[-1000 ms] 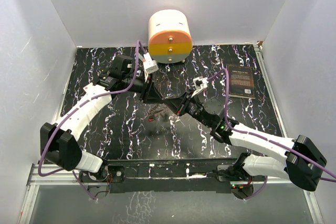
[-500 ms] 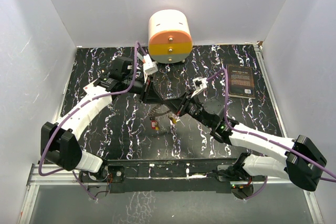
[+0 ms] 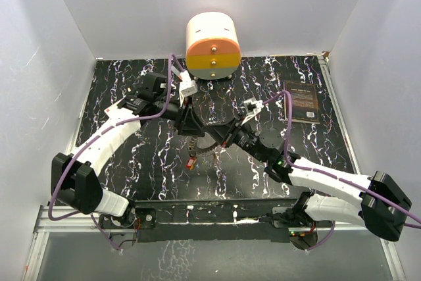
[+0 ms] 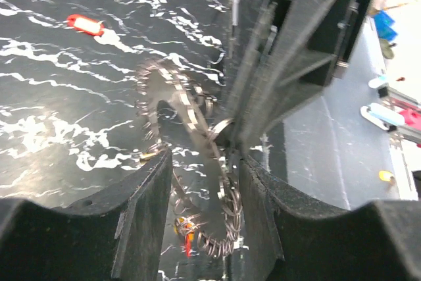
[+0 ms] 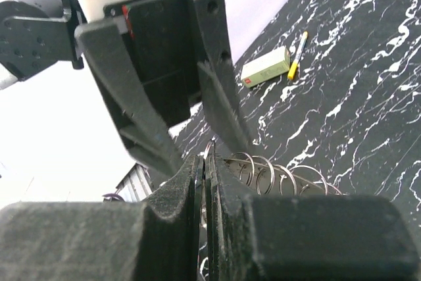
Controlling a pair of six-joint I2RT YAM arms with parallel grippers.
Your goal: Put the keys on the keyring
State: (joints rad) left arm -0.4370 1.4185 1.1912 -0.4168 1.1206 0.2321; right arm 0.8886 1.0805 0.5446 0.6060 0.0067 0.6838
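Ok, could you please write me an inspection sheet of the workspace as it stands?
Surface: black table with white veins.
Job's things: keyring on edge between both grippers; red key at its lower rim, attachment unclear.
Clutter: drawer unit at back; dark book on the right; red tag, pen and small box on the table.
Grippers: left gripper open astride the keyring; right gripper shut on its rim.
Cables: purple cables run along both arms.
Surroundings: white walls on three sides.
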